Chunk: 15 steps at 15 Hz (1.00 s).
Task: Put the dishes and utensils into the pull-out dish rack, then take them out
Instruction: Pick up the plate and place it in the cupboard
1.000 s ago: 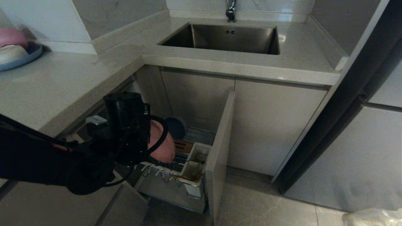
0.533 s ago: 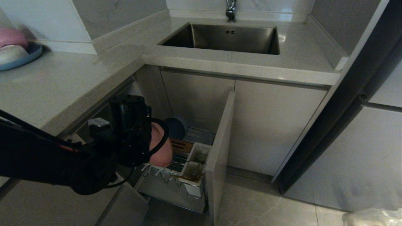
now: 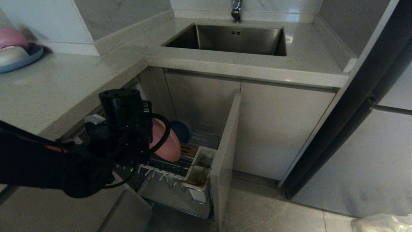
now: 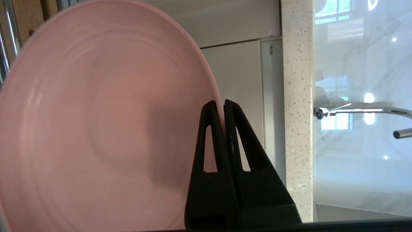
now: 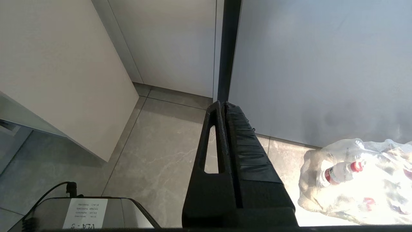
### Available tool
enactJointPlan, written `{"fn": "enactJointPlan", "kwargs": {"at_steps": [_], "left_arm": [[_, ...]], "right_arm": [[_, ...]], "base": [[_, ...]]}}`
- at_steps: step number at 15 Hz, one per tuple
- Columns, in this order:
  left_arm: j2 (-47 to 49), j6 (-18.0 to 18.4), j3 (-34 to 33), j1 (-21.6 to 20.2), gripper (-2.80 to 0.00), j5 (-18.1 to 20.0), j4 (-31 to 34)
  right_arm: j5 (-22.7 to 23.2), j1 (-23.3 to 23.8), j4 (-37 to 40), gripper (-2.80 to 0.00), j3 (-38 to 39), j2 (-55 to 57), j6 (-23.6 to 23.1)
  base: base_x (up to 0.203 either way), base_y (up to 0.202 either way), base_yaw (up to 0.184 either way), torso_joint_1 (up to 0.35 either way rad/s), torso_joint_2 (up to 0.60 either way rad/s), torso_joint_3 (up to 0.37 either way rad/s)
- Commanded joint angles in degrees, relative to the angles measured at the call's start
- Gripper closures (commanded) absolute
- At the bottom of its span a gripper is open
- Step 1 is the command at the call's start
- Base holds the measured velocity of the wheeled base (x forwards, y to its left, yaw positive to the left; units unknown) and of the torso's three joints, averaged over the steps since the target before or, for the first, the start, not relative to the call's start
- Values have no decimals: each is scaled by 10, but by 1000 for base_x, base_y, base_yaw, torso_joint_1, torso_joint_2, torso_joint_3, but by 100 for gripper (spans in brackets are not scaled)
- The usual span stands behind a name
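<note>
Two arms belong to this robot, but only one is busy. Biggest of all is the grey counter (image 3: 64, 87) with its sink (image 3: 231, 40), and under it the pull-out dish rack (image 3: 180, 180) stands open, its front panel (image 3: 227, 151) pointing out over the floor.

Next in size is the pink plate (image 3: 165, 143). It is up on its edge, not flat, and it hangs just above the rack, over the slotted wooden strip (image 3: 186, 149). The blue-grey bowl (image 3: 181, 130) sits behind it, deeper in the rack. The white cups (image 3: 201, 170) at the front corner hold something thin, likely the spoon and chopsticks, but they are too small to be sure.

The left gripper (image 4: 222, 104) has its two fingers squeezed tight on the plate's rim, as the left wrist view shows. The plate spreads out to one side of the fingers, so most of its weight hangs away from the grip. The counter is up and to the robot's left of the plate, on the same side as this arm. It looks like the plate is being set into the rack.

The right gripper (image 5: 223, 104) is far from the rack, pointing nearly level towards the cabinet and fridge, fingers pressed together on nothing.
</note>
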<state>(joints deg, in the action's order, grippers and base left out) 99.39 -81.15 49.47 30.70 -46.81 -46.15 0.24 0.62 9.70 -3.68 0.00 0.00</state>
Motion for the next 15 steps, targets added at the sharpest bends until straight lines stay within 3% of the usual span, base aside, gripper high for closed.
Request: {"fn": "enactJointPlan", "kwargs": {"at_steps": [1,6,15], "left_arm": [[3,-12,-3,-3,0,-2,-3],[13,-36,-5,-5,0,12,-4],[39,-36,-13,-14,0,18,-27]], "right_arm": [[0,-1,1,0,0,0,0],[0,0,1,0,0,0,0],[0,0,1,0,0,0,-1]], "base": [[0,0,0,0,0,0],[0,0,0,0,0,0],[0,0,0,0,0,0]]}}
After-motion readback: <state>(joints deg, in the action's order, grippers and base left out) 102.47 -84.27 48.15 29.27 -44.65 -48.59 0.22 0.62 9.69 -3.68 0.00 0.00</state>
